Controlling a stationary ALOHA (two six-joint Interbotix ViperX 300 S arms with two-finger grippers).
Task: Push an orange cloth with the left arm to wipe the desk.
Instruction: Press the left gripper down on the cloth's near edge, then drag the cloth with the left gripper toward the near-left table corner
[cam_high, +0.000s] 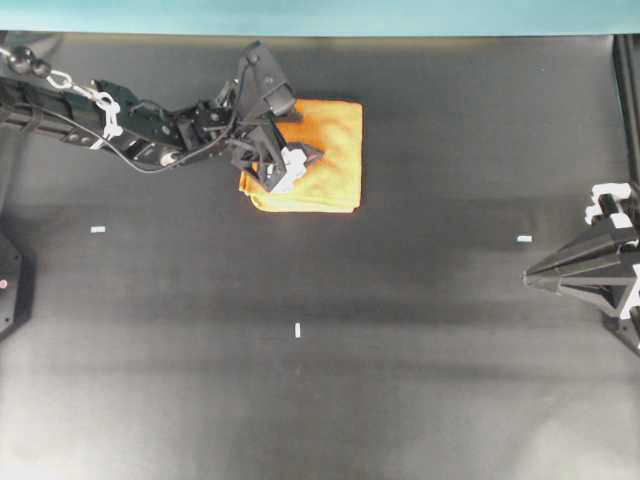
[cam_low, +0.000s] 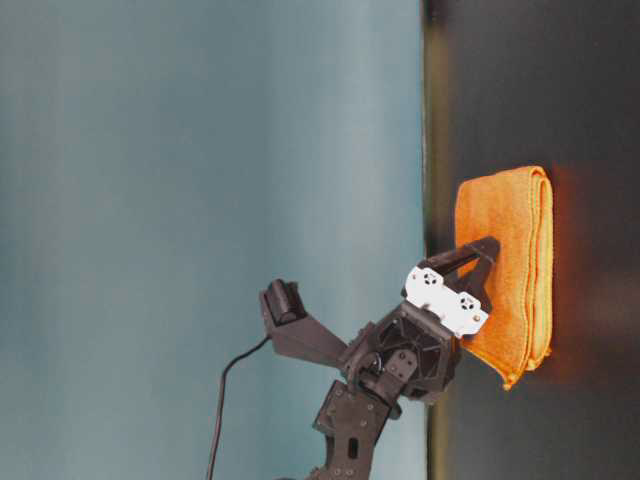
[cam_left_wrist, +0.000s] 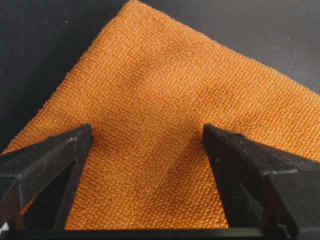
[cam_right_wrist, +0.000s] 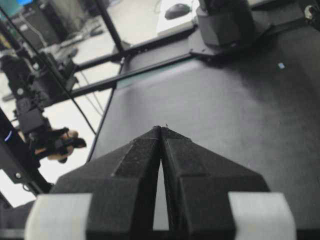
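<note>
The orange cloth (cam_high: 328, 150) lies folded and flat on the black desk (cam_high: 400, 350), at the back, left of centre. My left gripper (cam_high: 298, 168) is open and rests on the cloth's left half, fingers spread. In the left wrist view the cloth (cam_left_wrist: 165, 90) fills the space between and beyond the two black fingers, and the left gripper (cam_left_wrist: 147, 132) holds nothing. The table-level view shows the left gripper (cam_low: 485, 275) pressed against the cloth (cam_low: 515, 250). My right gripper (cam_high: 527, 277) is shut and empty at the right edge, far from the cloth; its tips (cam_right_wrist: 161, 129) meet above bare desk.
Small white tape marks (cam_high: 98, 229), (cam_high: 298, 330), (cam_high: 524, 238) lie on the desk. A teal wall (cam_high: 320, 15) borders the far edge. A black frame post (cam_high: 628, 90) stands at the right. The other arm's base (cam_right_wrist: 225, 25) shows far across the desk.
</note>
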